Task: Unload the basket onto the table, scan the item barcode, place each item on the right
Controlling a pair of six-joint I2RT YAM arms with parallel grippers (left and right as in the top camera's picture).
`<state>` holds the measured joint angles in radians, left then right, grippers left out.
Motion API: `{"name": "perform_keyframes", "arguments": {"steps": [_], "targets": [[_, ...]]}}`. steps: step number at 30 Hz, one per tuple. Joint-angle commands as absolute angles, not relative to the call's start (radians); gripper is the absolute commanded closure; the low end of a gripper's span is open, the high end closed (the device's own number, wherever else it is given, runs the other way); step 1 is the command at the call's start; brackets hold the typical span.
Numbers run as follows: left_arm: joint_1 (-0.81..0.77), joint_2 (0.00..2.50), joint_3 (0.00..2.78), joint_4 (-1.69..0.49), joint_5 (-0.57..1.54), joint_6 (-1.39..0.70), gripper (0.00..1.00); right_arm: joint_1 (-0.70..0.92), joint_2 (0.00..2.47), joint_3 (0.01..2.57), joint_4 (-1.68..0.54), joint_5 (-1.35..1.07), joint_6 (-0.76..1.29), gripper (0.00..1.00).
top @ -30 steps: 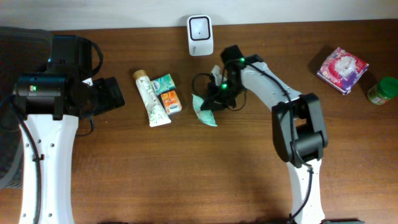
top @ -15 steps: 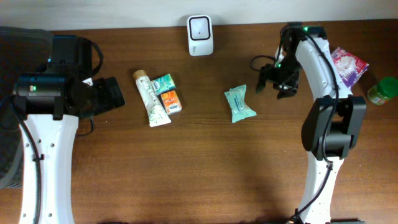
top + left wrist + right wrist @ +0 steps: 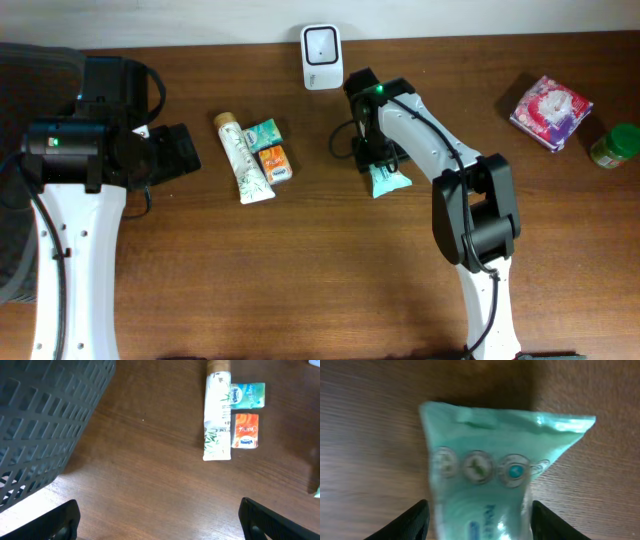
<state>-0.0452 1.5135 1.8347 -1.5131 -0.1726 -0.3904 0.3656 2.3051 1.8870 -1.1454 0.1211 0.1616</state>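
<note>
The right pincer (image 3: 480, 515) hangs low over a teal soft pack (image 3: 388, 181), its fingers (image 3: 420, 521) spread to either side of the pack. Blur hides whether they clamp it, so I cannot tell. The pack lies flat on the table (image 3: 300, 280), near the white scanner (image 3: 322, 57), on the robot's side of it and slightly right. The left pincer (image 3: 160, 522) stands fully released, well left of the scanner.
</note>
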Motion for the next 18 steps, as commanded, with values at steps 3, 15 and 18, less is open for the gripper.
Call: {"name": "perform_keyframes", "arguments": {"steps": [3, 15, 18], "targets": [[-0.043, 1.502, 1.840, -1.513, -0.177, -0.404, 0.01, 0.366, 2.297, 1.837, -1.107, 0.191, 0.173, 0.75], [-0.043, 1.502, 1.840, -1.512, -0.177, -0.404, 0.01, 0.367, 2.331, 2.148, -0.258, 0.034, 0.226, 0.88], [-0.043, 1.502, 1.840, -1.513, -0.177, -0.404, 0.01, 0.367, 2.406, 2.148, -0.125, 0.033, 0.254, 0.88]]}}
